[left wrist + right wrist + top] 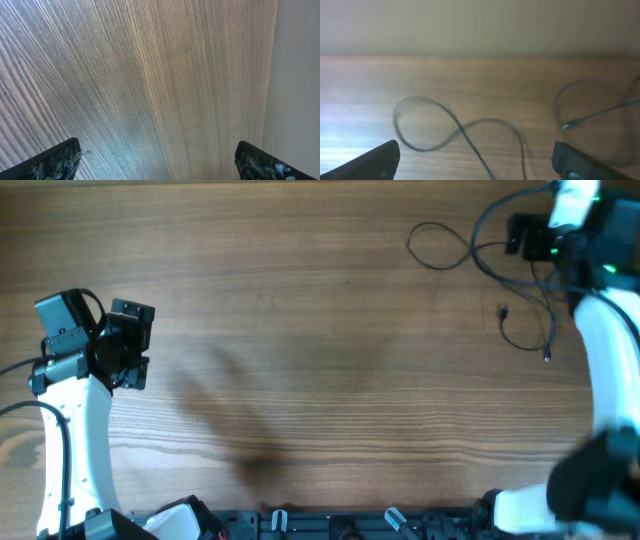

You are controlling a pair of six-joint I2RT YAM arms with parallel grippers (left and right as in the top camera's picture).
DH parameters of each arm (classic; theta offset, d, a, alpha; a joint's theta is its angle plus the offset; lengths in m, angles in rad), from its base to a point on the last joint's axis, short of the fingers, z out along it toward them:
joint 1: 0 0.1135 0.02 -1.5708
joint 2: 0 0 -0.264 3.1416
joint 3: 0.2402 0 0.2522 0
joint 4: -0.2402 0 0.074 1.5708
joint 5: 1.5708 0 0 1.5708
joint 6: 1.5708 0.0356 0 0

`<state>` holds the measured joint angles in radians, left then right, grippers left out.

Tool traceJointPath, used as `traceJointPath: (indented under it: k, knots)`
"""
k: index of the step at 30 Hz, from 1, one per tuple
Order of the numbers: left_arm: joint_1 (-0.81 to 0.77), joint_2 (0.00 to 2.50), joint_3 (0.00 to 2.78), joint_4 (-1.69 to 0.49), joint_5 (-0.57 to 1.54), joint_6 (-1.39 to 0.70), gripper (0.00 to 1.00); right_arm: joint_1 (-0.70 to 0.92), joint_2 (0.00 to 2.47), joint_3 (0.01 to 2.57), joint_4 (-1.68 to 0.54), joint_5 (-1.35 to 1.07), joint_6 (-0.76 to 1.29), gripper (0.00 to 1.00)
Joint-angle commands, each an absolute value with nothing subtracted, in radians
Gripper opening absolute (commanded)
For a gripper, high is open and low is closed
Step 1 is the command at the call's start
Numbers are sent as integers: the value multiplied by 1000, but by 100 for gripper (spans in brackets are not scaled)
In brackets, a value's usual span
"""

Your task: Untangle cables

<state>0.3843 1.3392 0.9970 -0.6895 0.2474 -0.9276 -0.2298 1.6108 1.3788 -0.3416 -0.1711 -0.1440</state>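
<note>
Overhead view: at the far left the left gripper (pixel 133 340) hovers over bare table (pixel 300 310), well apart from any cord. Its own wrist view shows the jaws spread wide with only wood grain between them.

All the cables lie at the far right corner. A looped cable (pixel 412 242) sits furthest left. To its right, further thin cords cross, one ending in a small plug tip (pixel 504 311). How many cords there are I cannot tell.

The right gripper (pixel 525 235) hangs just beside that crossing, jaws spread and pinching nothing. Its wrist view shows the loop to the left and a silvery tip (pixel 565 127) to the right.

To do the next pick well, I judge the right arm should come down on one single strand clear of the crossing. It should close low against the table, since the cord is so thin. A slow pull outward along the free end would avoid tightening the loop.
</note>
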Motion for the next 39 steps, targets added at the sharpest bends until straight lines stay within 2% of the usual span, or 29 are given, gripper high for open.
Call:
traceJointPath:
  k: [1,5,16,27,36,39]
  knots:
    - [379,1341,1015,-689,237,-920,100,-228,1382,1397,-427,-158,-67,100]
    - [379,1341,1015,-689,237,-920,100,-228,1191,1397,-615,-157,-46,100]
    - [379,1341,1015,-689,237,-920,100,-228,859,1396,-926,-166,1,100]
    - [379,1341,1015,-689,237,-920,100,-228,480,1393,-1102,-272,0,100]
    - [379,1341,1015,-689,237,-920,100,-228,422,1393,-1282,-267,0,100]
    - [379,1341,1015,-689,237,-920,100,-228,422,1393,-1282,-251,0,100]
